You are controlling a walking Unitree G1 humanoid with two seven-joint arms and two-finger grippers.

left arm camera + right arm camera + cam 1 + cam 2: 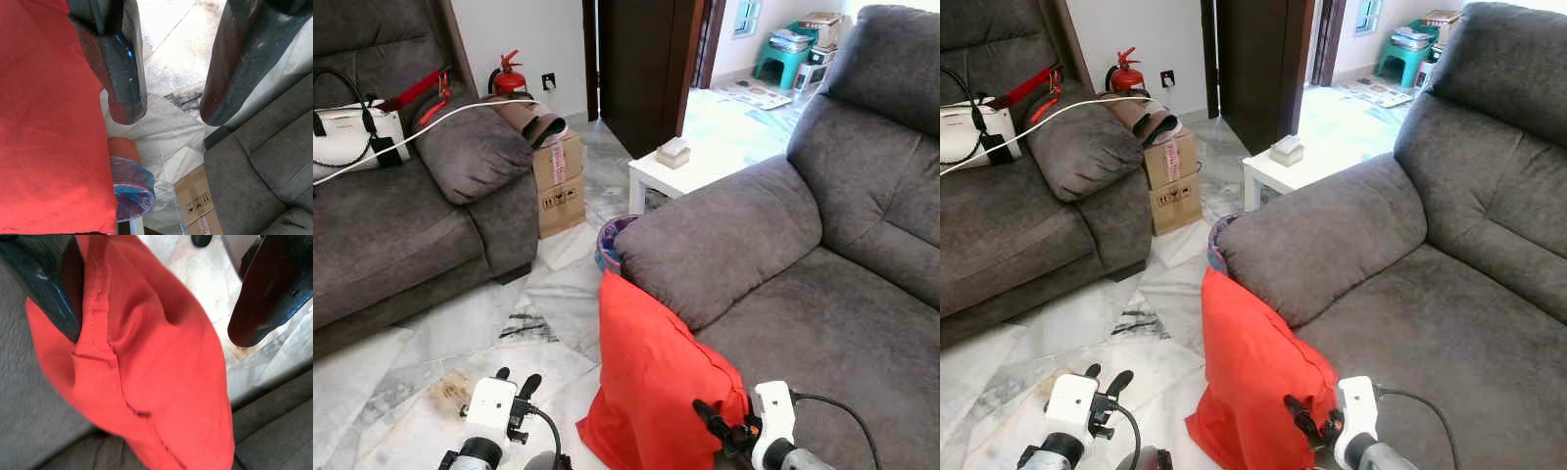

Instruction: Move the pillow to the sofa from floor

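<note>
The red pillow (651,377) stands on the floor (460,333) against the sofa (783,294). Right gripper (161,293) straddles it, fingers apart; left gripper (168,105) hovers beside, fingers apart.

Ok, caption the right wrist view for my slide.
Open right end effector straddling the red pillow beside the grey sofa.

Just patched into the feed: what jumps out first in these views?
The red pillow stands on the floor, leaning against the grey sofa arm. The right hand is open around its edge; the left hand hovers open over the marble floor beside it.
</note>
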